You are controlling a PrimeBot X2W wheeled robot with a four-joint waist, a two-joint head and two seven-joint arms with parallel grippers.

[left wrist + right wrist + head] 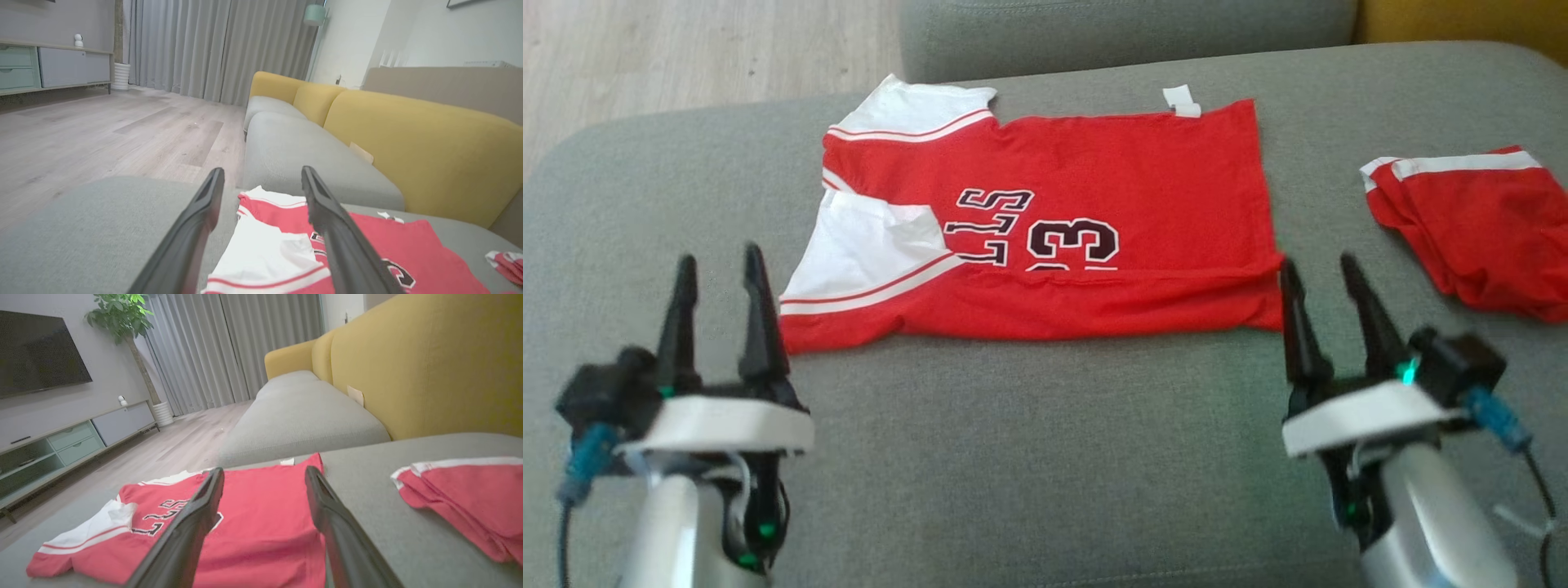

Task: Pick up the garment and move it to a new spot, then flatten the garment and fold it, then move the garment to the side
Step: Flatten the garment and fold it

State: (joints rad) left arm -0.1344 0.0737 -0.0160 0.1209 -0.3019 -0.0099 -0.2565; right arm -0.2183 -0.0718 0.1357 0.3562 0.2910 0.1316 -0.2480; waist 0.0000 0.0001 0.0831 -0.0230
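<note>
A black, white-edged "3" is printed on the red garment (1094, 163), beside letters that may read "LLS", sideways and cut by a fold. The garment is laid folded on the grey woven sofa cushion (1029, 457). The left pincer (720, 257) and right pincer (1319, 263) are held wide and empty beside its near corners.

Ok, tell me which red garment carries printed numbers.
The wide jersey in the middle, with white sleeves; the smaller red garment at the right has only a white stripe.
</note>
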